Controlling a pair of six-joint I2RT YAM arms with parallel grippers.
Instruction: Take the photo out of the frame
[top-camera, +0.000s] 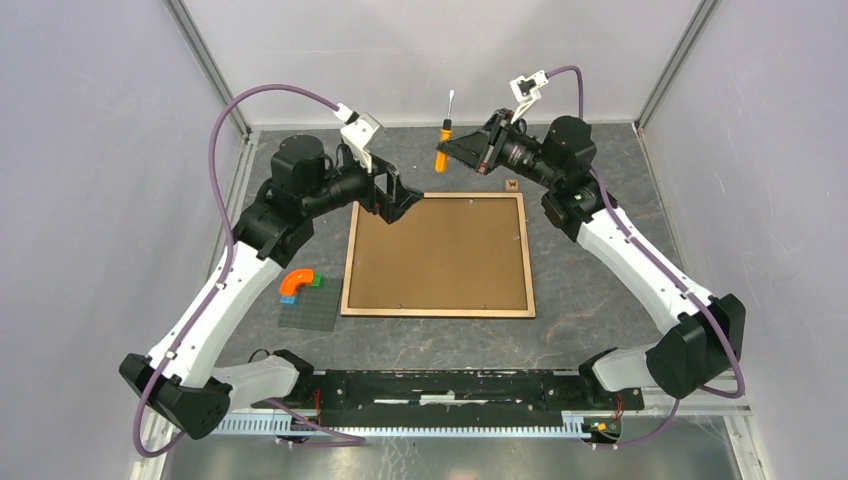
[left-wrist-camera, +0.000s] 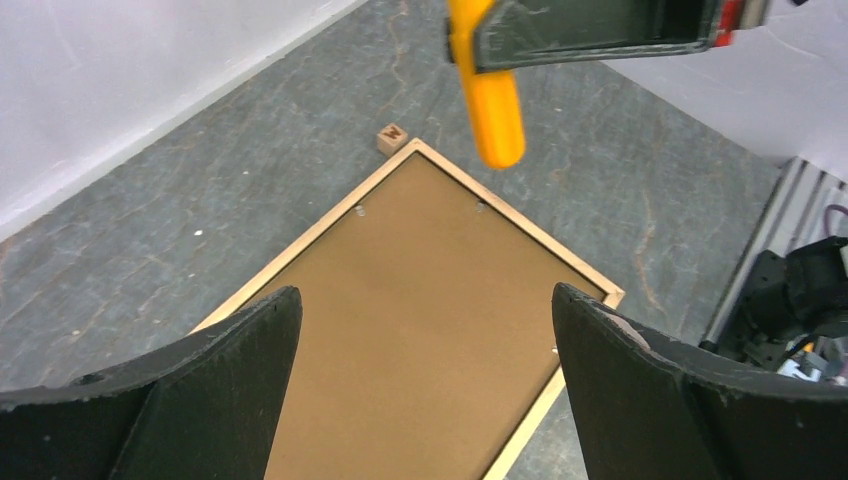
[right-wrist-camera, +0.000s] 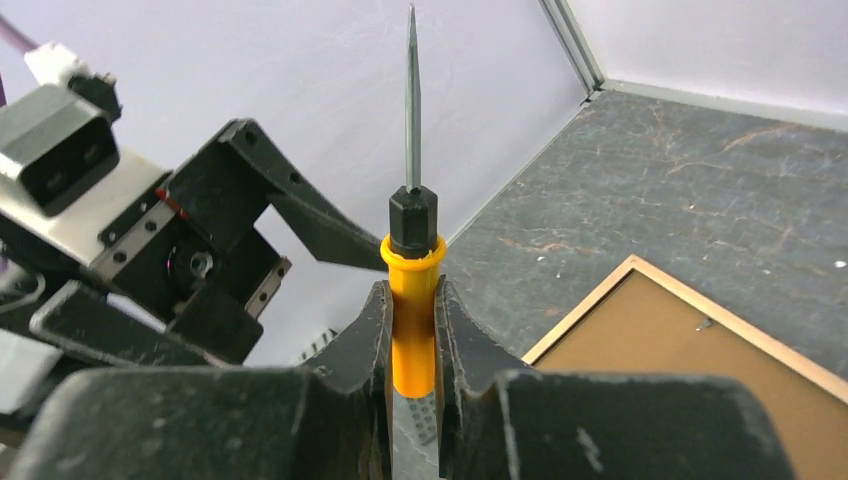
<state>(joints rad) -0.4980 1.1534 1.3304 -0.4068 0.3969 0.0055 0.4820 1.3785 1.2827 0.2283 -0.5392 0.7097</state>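
Observation:
The frame (top-camera: 437, 255) lies face down on the table, brown fibreboard back up, edged in light wood. The photo is hidden under the back. My left gripper (top-camera: 400, 205) is open and empty, hovering over the frame's far left corner; in the left wrist view its gripper (left-wrist-camera: 425, 320) spreads wide over the brown back (left-wrist-camera: 420, 300). My right gripper (top-camera: 455, 155) is shut on an orange-handled screwdriver (top-camera: 441, 158), held in the air just beyond the frame's far edge, blade pointing up and away. In the right wrist view the gripper (right-wrist-camera: 412, 295) clamps the handle (right-wrist-camera: 413, 320).
A small wooden cube (top-camera: 512, 185) sits by the frame's far right corner, also in the left wrist view (left-wrist-camera: 391, 137). A dark grey baseplate (top-camera: 307, 310) with an orange arch (top-camera: 296, 281) lies left of the frame. Enclosure walls stand on three sides.

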